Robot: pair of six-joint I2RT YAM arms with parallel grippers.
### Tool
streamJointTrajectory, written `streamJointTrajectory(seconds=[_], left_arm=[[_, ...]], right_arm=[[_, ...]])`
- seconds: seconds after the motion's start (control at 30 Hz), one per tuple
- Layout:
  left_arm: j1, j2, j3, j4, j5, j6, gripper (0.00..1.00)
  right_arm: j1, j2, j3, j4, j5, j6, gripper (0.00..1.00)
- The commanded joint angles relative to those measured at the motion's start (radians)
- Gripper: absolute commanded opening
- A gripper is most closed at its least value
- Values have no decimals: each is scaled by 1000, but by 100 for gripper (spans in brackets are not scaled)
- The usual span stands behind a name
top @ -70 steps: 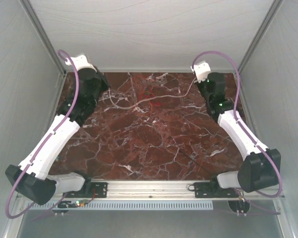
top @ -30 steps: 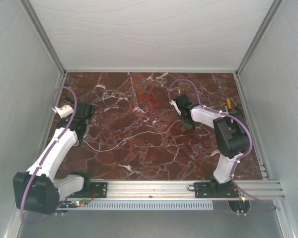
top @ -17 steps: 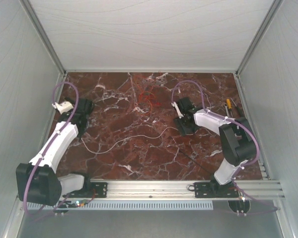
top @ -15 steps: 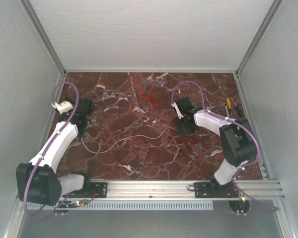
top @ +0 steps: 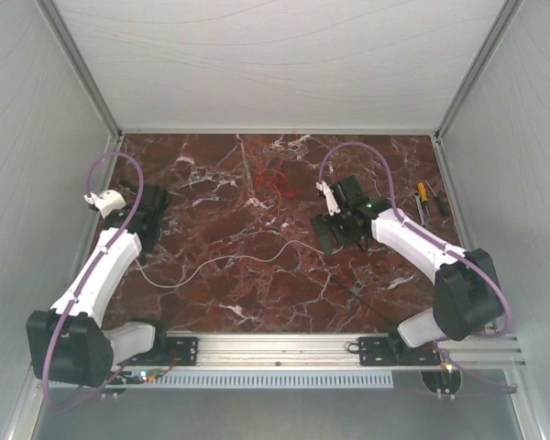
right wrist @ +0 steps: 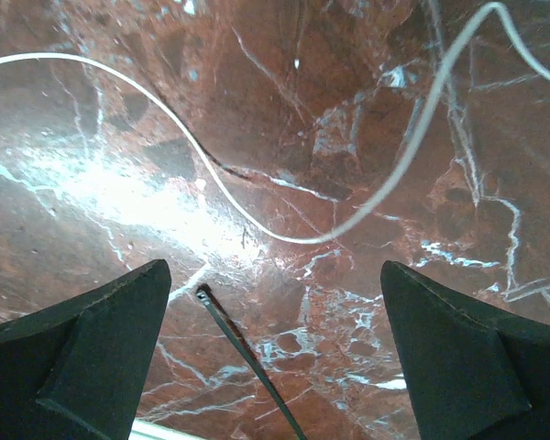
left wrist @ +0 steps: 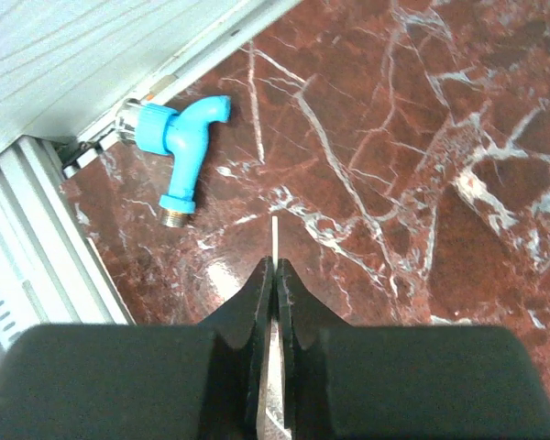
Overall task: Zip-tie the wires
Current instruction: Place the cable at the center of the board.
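White wire [right wrist: 298,240] clamped in shut left hand [left wrist: 273,266] near left desk [top: 211,188] edge. Right hand [right wrist: 275,270] spread wide over zip tie [right wrist: 247,362].

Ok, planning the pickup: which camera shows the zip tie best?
Right wrist: the zip tie lies close below the camera, its tip sharp and clear. Top external shows only a faint dark line; left wrist does not show it.
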Motion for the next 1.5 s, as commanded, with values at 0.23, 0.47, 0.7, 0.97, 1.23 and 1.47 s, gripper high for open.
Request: streamJointTrajectory(seconds=[0.23,0.47,0.7,0.97,1.23,1.47], left_arm=[[4,-3,42,10,-149,-70,52],[4,-3,127,-57,-135,-110,100],[5,-12,263,52,-58,29,100],[-6,74,392,161,2,223,100],[-151,218,505,320,86,365,100],[-207,418,642,454,275,318,100]], right_arm=[[0,-122,50,49,-65,146,98],[-1,-165,74,63,-45,181,98],[-2,-217,109,65,38,171,98],[-28,-254,193,77,21,232,98],[-134,-219,240,150,-242,366,98],[-144,-156,281,133,-242,340,98]])
